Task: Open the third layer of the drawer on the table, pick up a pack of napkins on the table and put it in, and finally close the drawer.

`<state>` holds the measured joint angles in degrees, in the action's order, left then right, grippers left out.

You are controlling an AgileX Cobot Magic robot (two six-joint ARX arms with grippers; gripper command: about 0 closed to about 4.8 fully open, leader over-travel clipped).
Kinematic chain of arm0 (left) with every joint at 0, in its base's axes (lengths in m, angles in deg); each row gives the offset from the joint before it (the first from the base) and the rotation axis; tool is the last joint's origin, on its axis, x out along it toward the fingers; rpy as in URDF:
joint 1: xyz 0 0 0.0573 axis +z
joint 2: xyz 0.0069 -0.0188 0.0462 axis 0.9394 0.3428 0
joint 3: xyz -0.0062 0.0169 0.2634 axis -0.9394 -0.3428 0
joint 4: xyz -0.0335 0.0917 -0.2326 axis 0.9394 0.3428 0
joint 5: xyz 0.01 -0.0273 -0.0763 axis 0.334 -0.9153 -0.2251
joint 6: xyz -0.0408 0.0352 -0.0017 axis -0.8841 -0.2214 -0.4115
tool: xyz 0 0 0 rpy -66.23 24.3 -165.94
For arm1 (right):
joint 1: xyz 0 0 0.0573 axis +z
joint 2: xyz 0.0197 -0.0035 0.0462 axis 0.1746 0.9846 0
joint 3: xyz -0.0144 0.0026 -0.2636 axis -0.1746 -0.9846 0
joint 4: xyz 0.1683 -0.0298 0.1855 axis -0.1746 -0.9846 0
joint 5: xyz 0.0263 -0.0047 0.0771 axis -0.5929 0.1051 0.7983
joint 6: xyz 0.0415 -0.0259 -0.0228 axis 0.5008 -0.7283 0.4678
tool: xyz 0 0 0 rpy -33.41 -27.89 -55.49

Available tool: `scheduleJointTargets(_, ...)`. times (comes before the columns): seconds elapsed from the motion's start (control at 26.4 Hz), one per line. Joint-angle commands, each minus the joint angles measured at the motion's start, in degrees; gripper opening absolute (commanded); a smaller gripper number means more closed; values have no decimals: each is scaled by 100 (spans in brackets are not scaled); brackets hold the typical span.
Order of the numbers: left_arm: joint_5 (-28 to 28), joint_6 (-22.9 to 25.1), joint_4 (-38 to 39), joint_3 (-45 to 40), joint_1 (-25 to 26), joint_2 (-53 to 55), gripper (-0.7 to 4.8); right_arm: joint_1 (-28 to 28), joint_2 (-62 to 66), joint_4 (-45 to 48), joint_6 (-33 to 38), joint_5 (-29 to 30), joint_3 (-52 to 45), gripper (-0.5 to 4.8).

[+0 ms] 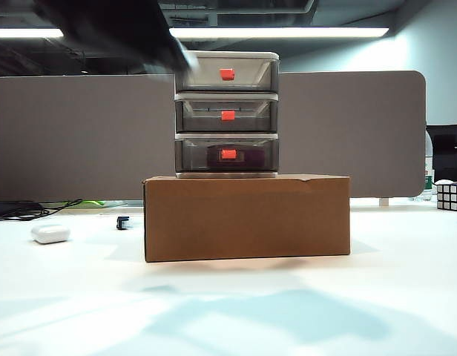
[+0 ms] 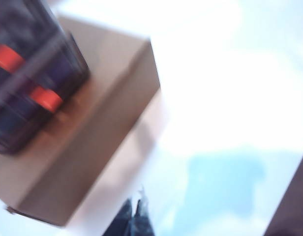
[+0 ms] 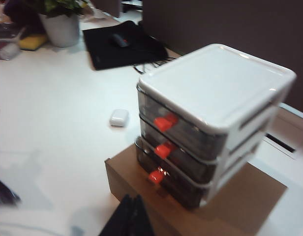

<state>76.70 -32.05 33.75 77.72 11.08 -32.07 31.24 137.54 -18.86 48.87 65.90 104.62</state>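
A: Where is the drawer (image 1: 227, 115)?

B: It stands on a brown box (image 1: 247, 216) in the middle of the white surface (image 1: 228, 311). The upper two tiers are pushed in; the third sticks out slightly. The third layer (image 1: 227, 155) shows a dark shape behind its red handle, likely the napkins, though I cannot tell for sure.

A: And the left gripper (image 2: 136, 219)?

B: Its jaws are together, holding nothing. In the blurred left wrist view they hang above the surface, off the box's corner, with the drawer well apart from them. A dark smear at the upper left of the exterior view reaches the drawer's top corner; it is too blurred to say more than that it is an arm.

A: The right gripper (image 3: 134, 216)?

B: Jaws pressed together too, empty, raised above and in front of the box, with the third layer's handle near but apart.

A: Anything else?

B: A small white case (image 1: 50, 233) lies left of the box.
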Motion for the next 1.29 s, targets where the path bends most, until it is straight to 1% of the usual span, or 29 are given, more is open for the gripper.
scheduleJointTargets(0.04,186,-234,151,-450,7,-1165,-6,-2,-826,17,319,-256,-503,-6)
scheduleJointTargets(0.08,271,-391,260,-682,7,-1827,-6,-4,-1287,-20,437,-374,-802,-6)
scheduleJointTargets(0.11,291,-452,299,-780,9,-2107,-6,-4,-1508,-48,452,-455,-942,-6)
scheduleJointTargets(0.23,588,-529,352,-1119,9,-2946,-6,0,-2221,-225,654,-671,-1364,-6)
scheduleJointTargets(0.3,748,-680,341,-1366,9,-3462,-6,2,-2570,-275,787,-841,-1598,-6)
scheduleJointTargets(0.34,933,-758,341,-1578,7,-3849,-6,2,-2946,-391,798,-1224,-1812,-6)
scheduleJointTargets(0.38,1012,-839,339,-1714,7,-4050,-6,2,-3106,-415,798,-1333,-1906,-6)
scheduleJointTargets(0.45,1038,-859,299,-2118,9,-4590,-6,2,-3604,-387,796,-1355,-2358,-5)
scheduleJointTargets(0.64,1060,-857,76,-2605,13,-4819,-6,4,-4041,-385,811,-1475,-3047,-6)
scheduleJointTargets(0.83,1058,-855,-485,-3086,13,-4835,-6,4,-4472,-262,848,-1497,-3709,-6)
scheduleJointTargets(1.02,1060,-839,-682,-3508,28,-4835,-6,7,-5075,92,925,-1543,-4271,-5)
scheduleJointTargets(1.1,1060,-837,-811,-3670,37,-4835,-6,4,-5069,109,979,-1539,-4352,-5)
scheduleJointTargets(1.14,1014,-890,-721,-3687,48,-4839,-6,9,-5066,146,977,-1543,-4413,-6)
scheduleJointTargets(1.21,1019,-826,-730,-3687,68,-4835,-6,11,-5075,396,977,-1530,-4586,-6)
scheduleJointTargets(1.29,1084,-669,-723,-3687,90,-4833,-6,11,-5075,885,975,-1521,-4813,-5)
